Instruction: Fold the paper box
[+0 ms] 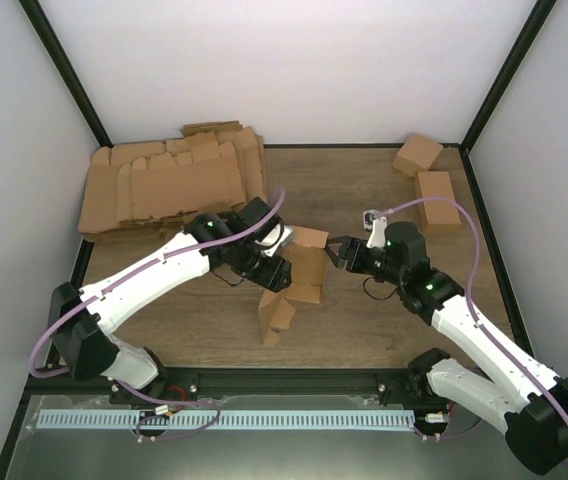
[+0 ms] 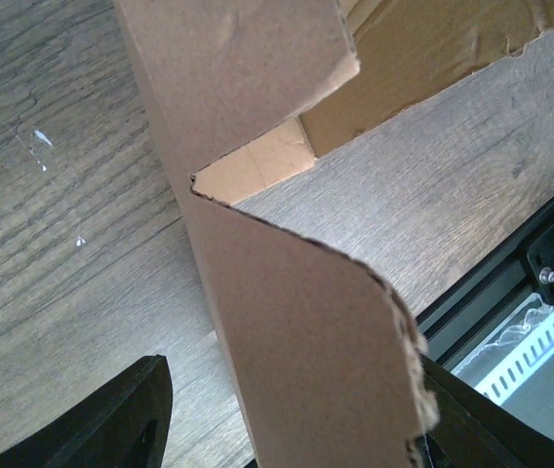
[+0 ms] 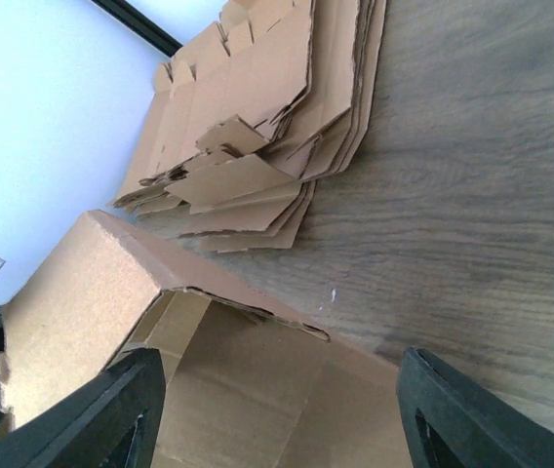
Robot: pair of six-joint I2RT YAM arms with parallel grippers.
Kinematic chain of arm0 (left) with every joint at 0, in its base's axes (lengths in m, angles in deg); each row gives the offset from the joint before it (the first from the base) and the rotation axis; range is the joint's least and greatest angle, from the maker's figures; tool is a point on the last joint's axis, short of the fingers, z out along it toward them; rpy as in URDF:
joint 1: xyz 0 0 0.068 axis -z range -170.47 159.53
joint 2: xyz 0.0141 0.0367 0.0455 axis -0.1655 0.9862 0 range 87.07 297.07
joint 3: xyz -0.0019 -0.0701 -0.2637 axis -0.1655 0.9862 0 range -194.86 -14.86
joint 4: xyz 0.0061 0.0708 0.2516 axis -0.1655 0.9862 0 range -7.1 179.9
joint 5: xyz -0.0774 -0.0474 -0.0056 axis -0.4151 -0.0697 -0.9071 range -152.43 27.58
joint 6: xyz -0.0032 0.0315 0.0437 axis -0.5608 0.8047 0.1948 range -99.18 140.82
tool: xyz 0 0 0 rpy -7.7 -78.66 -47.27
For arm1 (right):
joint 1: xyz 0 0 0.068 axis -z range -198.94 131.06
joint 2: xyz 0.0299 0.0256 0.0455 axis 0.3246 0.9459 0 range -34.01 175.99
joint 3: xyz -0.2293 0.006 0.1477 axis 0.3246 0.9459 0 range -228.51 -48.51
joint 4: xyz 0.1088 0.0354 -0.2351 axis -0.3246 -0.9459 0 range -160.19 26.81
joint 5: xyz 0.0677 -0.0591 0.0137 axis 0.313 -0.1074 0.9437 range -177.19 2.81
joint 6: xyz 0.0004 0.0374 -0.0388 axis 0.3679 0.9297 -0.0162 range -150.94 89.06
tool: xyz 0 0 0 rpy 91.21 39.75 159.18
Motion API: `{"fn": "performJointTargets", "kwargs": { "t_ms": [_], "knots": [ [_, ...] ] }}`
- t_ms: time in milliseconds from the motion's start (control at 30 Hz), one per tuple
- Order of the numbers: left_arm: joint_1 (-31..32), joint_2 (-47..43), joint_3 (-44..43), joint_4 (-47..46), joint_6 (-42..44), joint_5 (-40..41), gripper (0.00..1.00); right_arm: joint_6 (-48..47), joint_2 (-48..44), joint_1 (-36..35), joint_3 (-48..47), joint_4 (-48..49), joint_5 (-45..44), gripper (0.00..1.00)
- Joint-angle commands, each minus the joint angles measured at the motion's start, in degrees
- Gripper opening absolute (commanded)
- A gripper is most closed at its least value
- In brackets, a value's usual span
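Two small boxes (image 1: 436, 198), apart from the paper box (image 1: 306, 270), show only overhead.

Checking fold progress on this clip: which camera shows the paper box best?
The top external view: only it gives the overall half-folded shape of the paper box. The left wrist view shows just a notched flap close up; the right wrist view shows one folded edge and some inner panels.

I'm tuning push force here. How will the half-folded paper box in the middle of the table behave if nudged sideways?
The paper box would probably slide or tip easily: it looks like thin, single-layer cardboard, so light. Its loose flap stands unsupported and would likely swing rather than carry the push. The ragged perforated edges suggest it creases readily.
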Motion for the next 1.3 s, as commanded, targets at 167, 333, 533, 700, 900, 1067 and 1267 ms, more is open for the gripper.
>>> {"fn": "performJointTargets", "kwargs": {
  "t_ms": [167, 333, 533, 700, 900, 1067, 1267],
  "knots": [
    [0.3, -2.5, 1.9, -2.8, -1.0, -2.0, 0.65, 0.9, 1.8, 0.3, 0.9, 4.6, 6.1, 0.59],
    [0.3, -3.7, 2.9, -4.0, -2.0, -2.4, 0.65, 0.6, 1.4, 0.3, 1.4, 3.8, 5.4, 0.59],
    [-0.1, -8.8, 2.6, -8.1, -5.7, -0.9, 0.73, 0.1, 0.3, 0.3, 2.2, 3.2, 5.0, 0.59],
    [-3.6, -15.4, 2.4, -12.4, -9.3, 0.6, 0.78, -0.1, 0.6, 0.3, 3.1, 3.7, 5.3, 0.59],
    [-14.1, -22.9, 6.6, -14.7, -10.2, -2.4, 0.83, -0.8, 1.1, 0.3, 3.2, 3.9, 5.7, 0.59],
    [-26.3, -23.4, 13.7, -19.0, -9.6, -18.0, 0.83, -1.0, 1.2, 0.3, 2.8, 4.0, 6.0, 0.59],
    [-34.2, -21.8, 23.3, -29.3, -12.4, -32.4, 0.83, -1.4, 1.7, 0.3, 2.4, 4.0, 6.3, 0.59]
  ]
}}
